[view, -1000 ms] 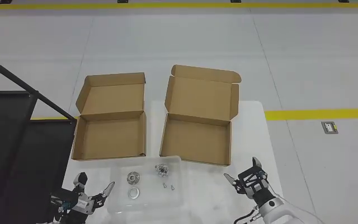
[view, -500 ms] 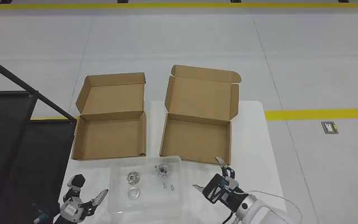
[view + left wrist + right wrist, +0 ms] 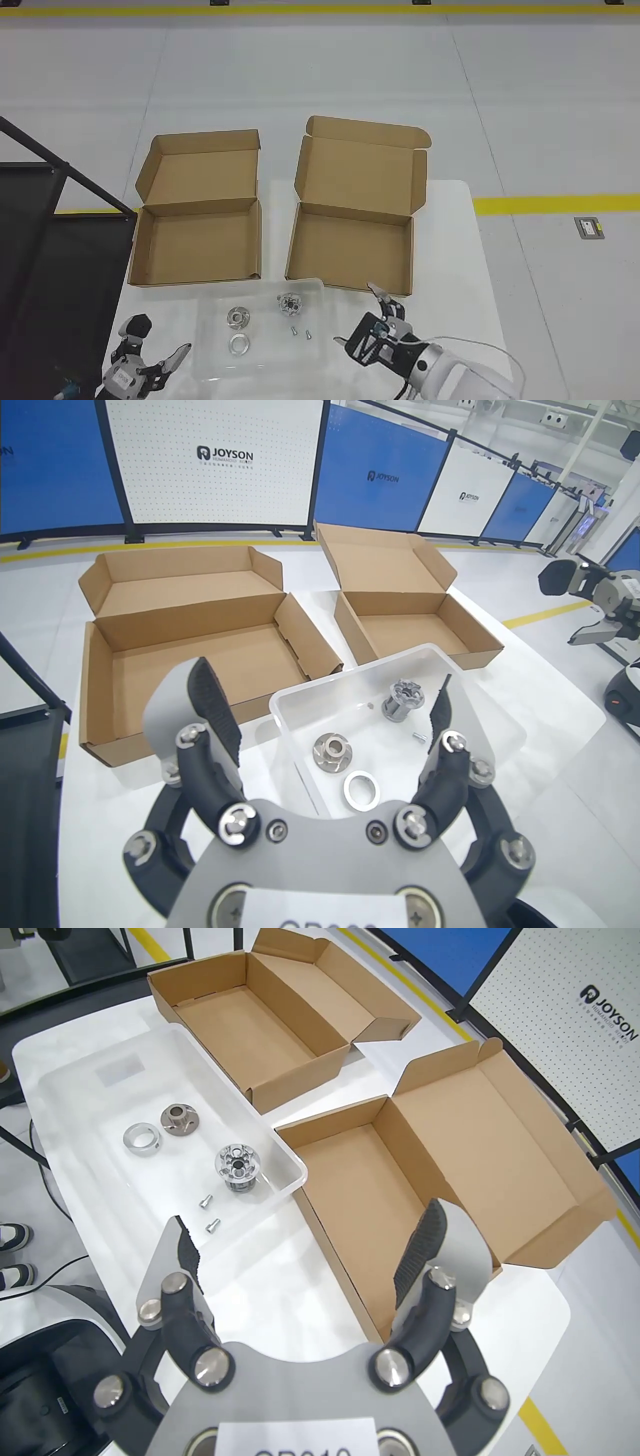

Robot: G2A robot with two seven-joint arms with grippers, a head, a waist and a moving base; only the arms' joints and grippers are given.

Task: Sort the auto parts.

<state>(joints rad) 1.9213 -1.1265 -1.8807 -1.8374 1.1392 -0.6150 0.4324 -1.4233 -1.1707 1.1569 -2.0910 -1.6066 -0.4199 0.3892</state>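
Now that the R gripper has swung in beside the clear tray, spread & empty, 1st pick looks close; auto parts all lie in tray, L gripper spread too, pulled back

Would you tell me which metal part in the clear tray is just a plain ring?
The ring beside the flanged hub: a low band with a wide open centre; the hub and toothed pulley stand taller.
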